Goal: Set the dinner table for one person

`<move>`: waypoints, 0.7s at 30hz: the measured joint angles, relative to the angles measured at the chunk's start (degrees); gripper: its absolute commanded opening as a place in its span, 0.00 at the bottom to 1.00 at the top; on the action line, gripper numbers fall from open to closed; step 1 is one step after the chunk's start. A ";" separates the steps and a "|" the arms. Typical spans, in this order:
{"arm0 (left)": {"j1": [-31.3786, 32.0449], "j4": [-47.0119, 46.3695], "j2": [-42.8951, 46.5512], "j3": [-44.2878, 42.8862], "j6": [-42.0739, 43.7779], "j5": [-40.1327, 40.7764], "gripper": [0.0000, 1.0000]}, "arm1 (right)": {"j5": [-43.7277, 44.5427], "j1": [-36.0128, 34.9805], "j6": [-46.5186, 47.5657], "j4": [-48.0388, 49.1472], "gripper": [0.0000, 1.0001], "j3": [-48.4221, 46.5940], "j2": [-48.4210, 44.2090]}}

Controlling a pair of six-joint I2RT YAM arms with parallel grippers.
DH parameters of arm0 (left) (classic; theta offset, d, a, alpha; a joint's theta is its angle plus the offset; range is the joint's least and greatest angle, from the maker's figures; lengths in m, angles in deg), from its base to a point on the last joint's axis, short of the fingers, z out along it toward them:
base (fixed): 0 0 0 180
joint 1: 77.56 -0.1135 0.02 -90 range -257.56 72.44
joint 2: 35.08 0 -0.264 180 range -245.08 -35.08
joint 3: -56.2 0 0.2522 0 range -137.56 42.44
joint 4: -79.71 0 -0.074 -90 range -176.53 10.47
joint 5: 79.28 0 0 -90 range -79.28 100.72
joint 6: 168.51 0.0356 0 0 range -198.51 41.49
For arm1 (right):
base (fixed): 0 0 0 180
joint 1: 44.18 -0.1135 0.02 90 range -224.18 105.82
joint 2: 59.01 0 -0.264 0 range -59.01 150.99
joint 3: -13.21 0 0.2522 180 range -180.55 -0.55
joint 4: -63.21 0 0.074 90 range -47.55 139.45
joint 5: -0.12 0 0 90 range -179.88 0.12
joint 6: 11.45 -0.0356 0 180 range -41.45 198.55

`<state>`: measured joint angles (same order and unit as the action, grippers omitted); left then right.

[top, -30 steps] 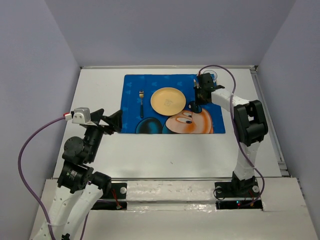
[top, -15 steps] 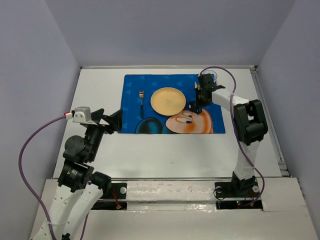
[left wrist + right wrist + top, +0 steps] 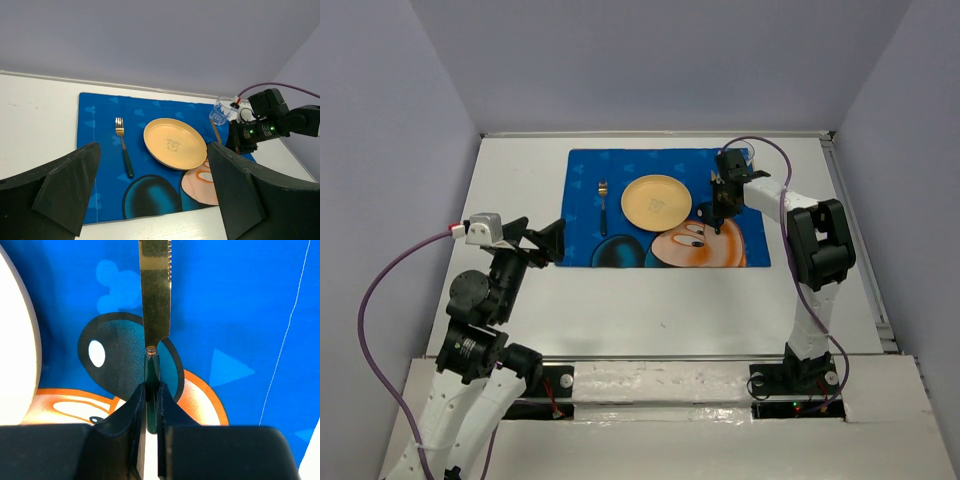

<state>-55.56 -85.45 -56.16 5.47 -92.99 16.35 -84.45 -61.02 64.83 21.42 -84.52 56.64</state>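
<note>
Overhead rear view; left wrist low, far; right wrist close; placemat (image 3: 582, 165) shared.

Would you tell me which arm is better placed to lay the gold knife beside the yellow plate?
Right. The right gripper holds the gold-bladed, green-handled knife above the blue placemat, just right of the round yellow plate; the left gripper hangs open and empty.

no readable text; faint plate (image 3: 162, 150) mark, perhaps a logo
</note>
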 measured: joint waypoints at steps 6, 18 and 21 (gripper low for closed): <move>0.00 0.00 -0.22 0.00 0.00 -0.02 0.99 | 0.42 0.00 -0.70 -0.26 0.24 -0.79 0.72; -0.37 0.00 -0.24 0.00 0.02 -0.02 0.99 | 0.57 0.00 -1.31 -0.22 0.29 -1.51 1.18; -0.44 0.00 -0.24 0.00 0.02 -0.02 0.99 | 0.57 0.00 -1.51 -0.26 0.30 -1.53 1.14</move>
<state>-56.00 -85.45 -56.40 5.47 -92.97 16.32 -83.88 -61.02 63.33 21.16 -86.05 57.78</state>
